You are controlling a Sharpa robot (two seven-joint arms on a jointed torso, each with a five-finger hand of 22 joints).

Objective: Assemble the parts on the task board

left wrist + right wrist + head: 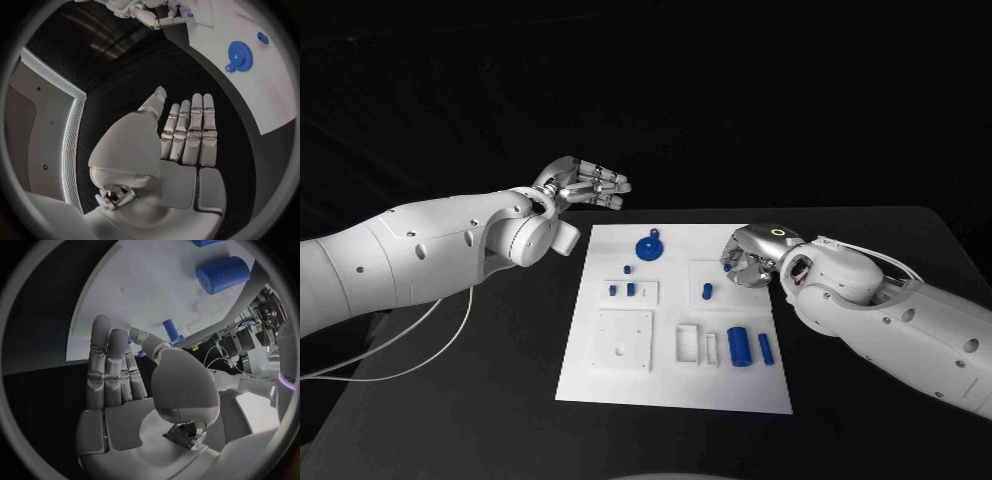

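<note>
The white task board (675, 385) lies in the middle of the table. On it are a blue gear (649, 247) at the far end, three small blue pieces (630, 289) below it, a short blue peg (707, 292), and a thick blue cylinder (738, 346) beside a thinner one (766, 347). My left hand (589, 185) hovers past the board's far left corner, fingers straight, holding nothing. My right hand (754, 255) hangs over the board's right side, also holding nothing. In the right wrist view its thumb tip lies close to the blue peg (170, 330).
A white square plate (626, 340) and a white slotted frame (689, 343) sit on the near half of the board. A white cable (401, 350) trails over the black table at the left. The left wrist view shows the gear (239, 52) on the board (262, 85).
</note>
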